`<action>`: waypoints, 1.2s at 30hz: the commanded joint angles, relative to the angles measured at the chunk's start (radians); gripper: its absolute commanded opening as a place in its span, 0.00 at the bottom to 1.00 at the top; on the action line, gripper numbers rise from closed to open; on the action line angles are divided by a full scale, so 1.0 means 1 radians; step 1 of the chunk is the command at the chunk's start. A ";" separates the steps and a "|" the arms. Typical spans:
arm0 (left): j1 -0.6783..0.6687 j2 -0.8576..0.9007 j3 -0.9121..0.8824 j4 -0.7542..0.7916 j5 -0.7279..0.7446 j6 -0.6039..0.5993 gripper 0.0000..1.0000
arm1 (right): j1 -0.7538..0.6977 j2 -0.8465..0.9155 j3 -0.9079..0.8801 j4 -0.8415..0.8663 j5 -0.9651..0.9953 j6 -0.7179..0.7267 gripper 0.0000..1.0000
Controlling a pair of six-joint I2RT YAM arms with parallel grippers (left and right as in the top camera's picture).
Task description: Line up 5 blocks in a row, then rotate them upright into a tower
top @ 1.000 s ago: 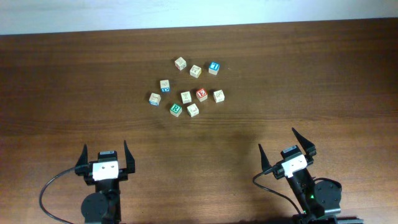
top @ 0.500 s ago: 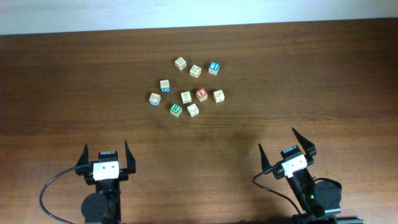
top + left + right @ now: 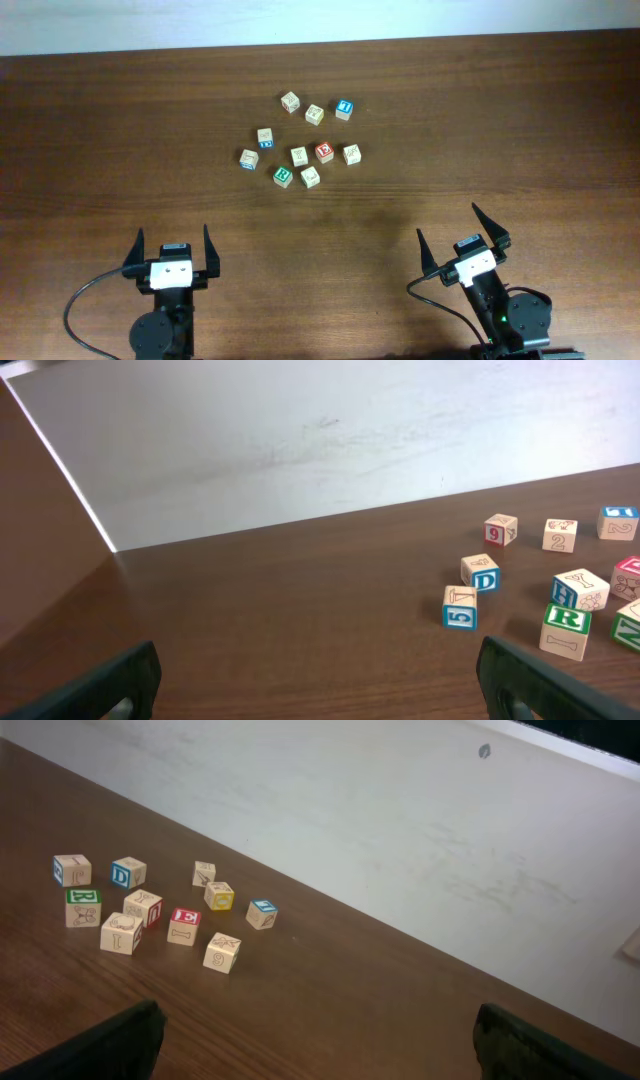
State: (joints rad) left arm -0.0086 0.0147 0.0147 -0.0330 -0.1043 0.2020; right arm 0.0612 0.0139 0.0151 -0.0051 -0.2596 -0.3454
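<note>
Left end effector (image 3: 172, 238) is spread wide with nothing between its fingers, held up at the near edge of the counter (image 3: 100, 130) and pointing straight at the far wall. Right end effector (image 3: 447, 224) is wide open and empty too, turned slightly left toward the middle. Both arms are folded back over their bases. Well ahead, mid-counter, the blocks (image 3: 301, 156) sit in a loose cluster. The green R block (image 3: 283, 176) is on the near side, just beside a plain tan one (image 3: 311, 177). The red E block (image 3: 324, 152) sits between two tan-faced cubes. A blue-topped cube (image 3: 344, 108) is at the far right of the group.
</note>
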 commanded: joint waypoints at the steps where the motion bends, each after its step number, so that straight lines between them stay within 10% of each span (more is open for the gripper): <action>1: -0.004 -0.008 0.010 0.006 0.015 0.000 0.99 | -0.004 -0.008 0.024 0.007 0.009 -0.002 0.98; 18: -0.004 0.091 0.141 -0.002 0.065 -0.032 0.99 | -0.003 -0.008 0.154 0.006 0.009 -0.002 0.98; 36: -0.003 0.620 0.499 -0.040 0.272 -0.032 0.99 | -0.003 0.116 0.357 -0.111 -0.003 0.032 0.98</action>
State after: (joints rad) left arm -0.0086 0.5564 0.4347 -0.0513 0.0902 0.1780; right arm 0.0612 0.0696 0.3019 -0.0837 -0.2600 -0.3290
